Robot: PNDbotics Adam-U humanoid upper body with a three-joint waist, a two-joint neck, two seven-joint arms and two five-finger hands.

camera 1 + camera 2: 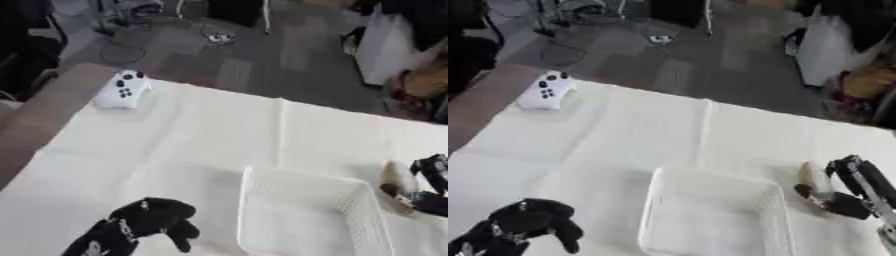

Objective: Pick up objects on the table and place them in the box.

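A white game controller point(122, 90) lies at the table's far left corner. Near the front middle stands a white mesh box point(710, 179), and nothing shows inside it. Just right of the box, a pale oblong thing sits low over the cloth. My right hand point(859, 182) comes in from the right edge, its fingers and thumb curled round that thing. My left hand point(149, 217) is at the lower left, left of the box, with its fingers curled and nothing in them.
A white cloth point(219, 135) covers the table, and a bare brown strip point(44, 115) runs along the left edge. Beyond the far edge are grey floor, chair bases and a white bag point(385, 50).
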